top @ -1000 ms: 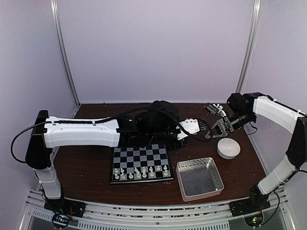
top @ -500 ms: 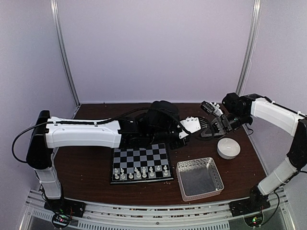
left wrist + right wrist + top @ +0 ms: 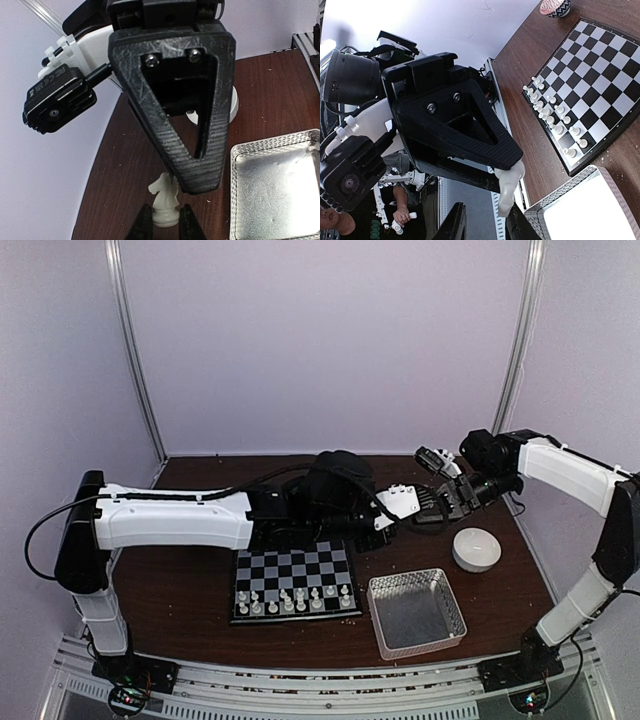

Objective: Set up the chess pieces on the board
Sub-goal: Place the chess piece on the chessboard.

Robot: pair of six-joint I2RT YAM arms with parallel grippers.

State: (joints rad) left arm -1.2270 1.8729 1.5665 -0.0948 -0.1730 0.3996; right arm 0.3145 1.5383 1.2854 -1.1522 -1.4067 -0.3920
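Knight held in the air between two grippers.
Left gripper [image 3: 165, 223]: fingers pinched on the base of a white knight [image 3: 164, 196]. Right gripper [image 3: 487, 223]: fingers part-way open, straddling the same knight, one finger close against it, a gap on the other side. Both hang past the board [image 3: 290, 562] at its far right corner. Other chess pieces [image 3: 296, 600] stand along its near rows; textured tray [image 3: 405, 582] just beside.

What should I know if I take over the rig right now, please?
Left hand: shut on a white knight, held in the air beyond the far right corner of the board.
Right hand: open, fingers either side of that knight, not gripping yet.
Done: chess pieces stand in the two near rows, with gaps.
Left: finish the hand-over, place the knight, fill the gaps; the far rows are bare.
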